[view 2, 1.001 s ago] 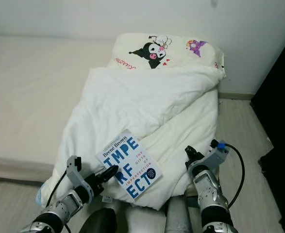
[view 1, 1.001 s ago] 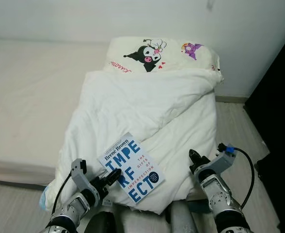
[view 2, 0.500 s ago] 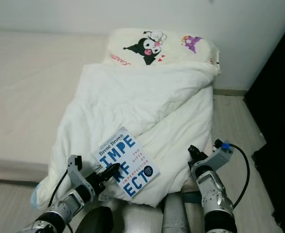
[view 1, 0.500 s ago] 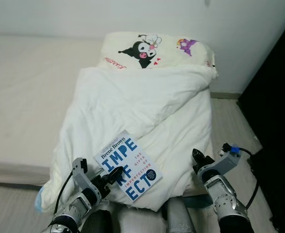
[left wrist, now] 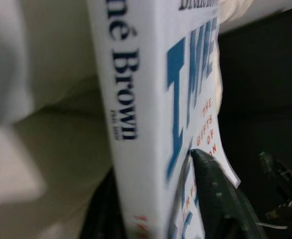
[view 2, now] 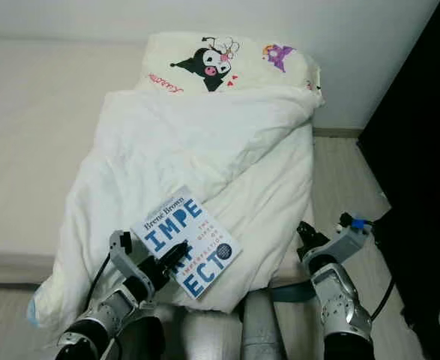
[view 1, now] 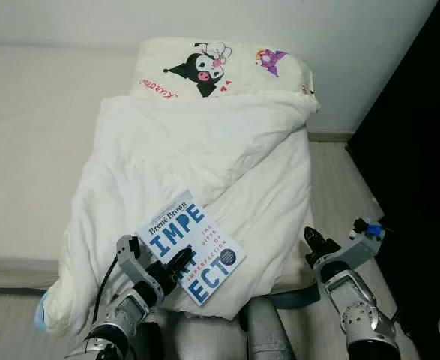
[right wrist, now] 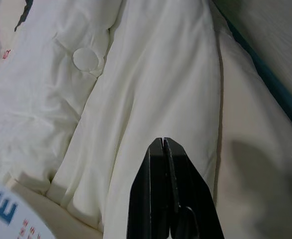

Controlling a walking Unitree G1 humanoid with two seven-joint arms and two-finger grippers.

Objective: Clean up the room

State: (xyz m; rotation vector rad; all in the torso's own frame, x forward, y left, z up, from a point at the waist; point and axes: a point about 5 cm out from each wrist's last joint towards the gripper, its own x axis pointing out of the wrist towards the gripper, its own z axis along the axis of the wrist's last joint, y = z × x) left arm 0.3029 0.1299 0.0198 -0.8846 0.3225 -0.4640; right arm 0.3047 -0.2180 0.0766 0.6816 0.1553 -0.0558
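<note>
White, glossy book (view 1: 190, 247) clamped in the left gripper (view 1: 181, 264) on the puffy quilt (view 1: 205, 150); right gripper (right wrist: 164, 149) pressed closed, empty.

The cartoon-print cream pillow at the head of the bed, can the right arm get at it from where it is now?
Probably not as it stands. The cartoon-print cream pillow lies at the far end, beyond the whole rumpled white duvet, while the right gripper, fingers shut, hovers at the near edge. Nothing blocks it; it just looks too far.

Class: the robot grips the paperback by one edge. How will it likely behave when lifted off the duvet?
The paperback, pinched by the left gripper near its spine, probably stays nearly flat. It looks thin, so likely light. The soft duvet shouldn't snag it.
</note>
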